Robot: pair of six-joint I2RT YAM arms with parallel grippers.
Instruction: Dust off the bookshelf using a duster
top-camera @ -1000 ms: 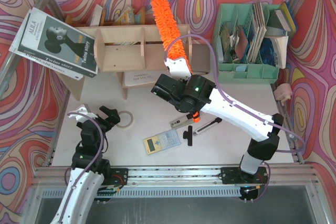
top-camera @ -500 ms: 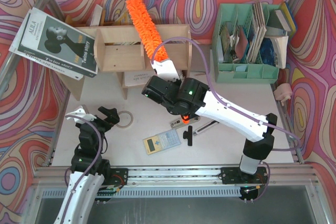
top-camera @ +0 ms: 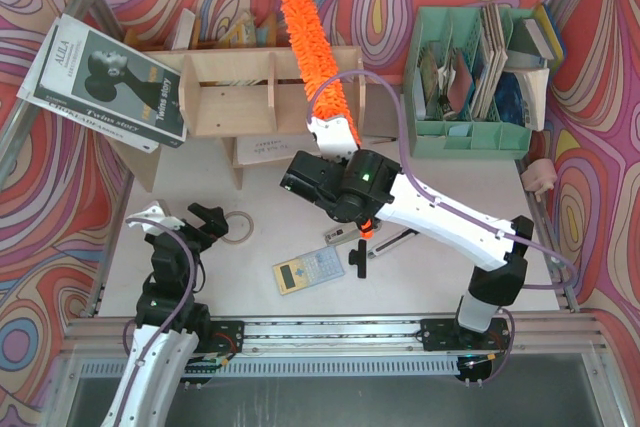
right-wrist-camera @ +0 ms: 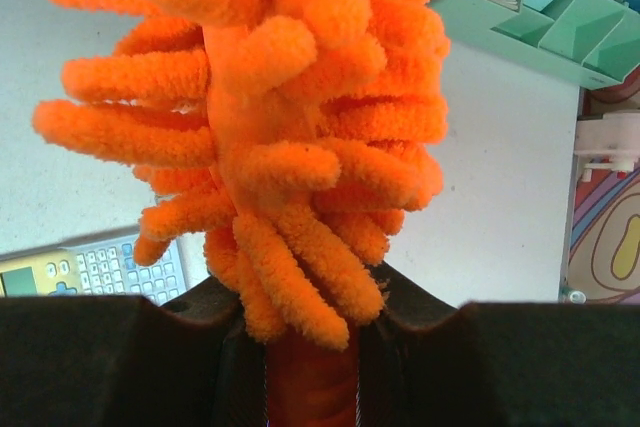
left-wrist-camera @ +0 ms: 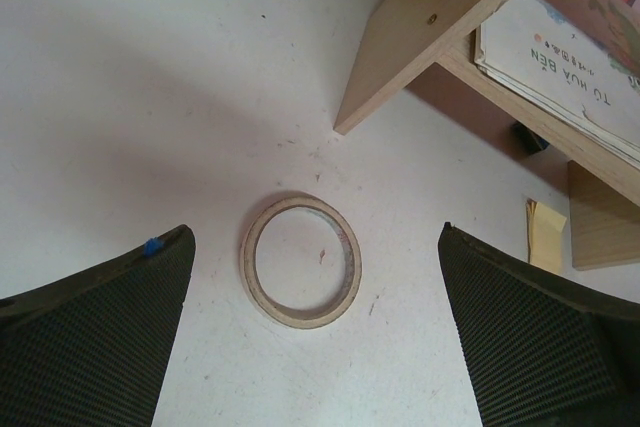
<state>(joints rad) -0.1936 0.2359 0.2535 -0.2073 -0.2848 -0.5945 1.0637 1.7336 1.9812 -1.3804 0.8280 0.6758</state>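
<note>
Over light plywood two-tier bookshelf (top-camera: 230, 97): fluffy bright-orange microfibre duster (top-camera: 318, 57), slanted.
Right gripper (top-camera: 332, 132) jaws pinch duster's base; left gripper (top-camera: 180, 219) jaws spread wide above tan tape ring (left-wrist-camera: 300, 260).

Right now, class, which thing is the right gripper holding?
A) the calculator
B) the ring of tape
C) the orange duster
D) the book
C: the right gripper is shut on the duster at its handle, and from above the fluffy head reaches across the shelf.
</note>
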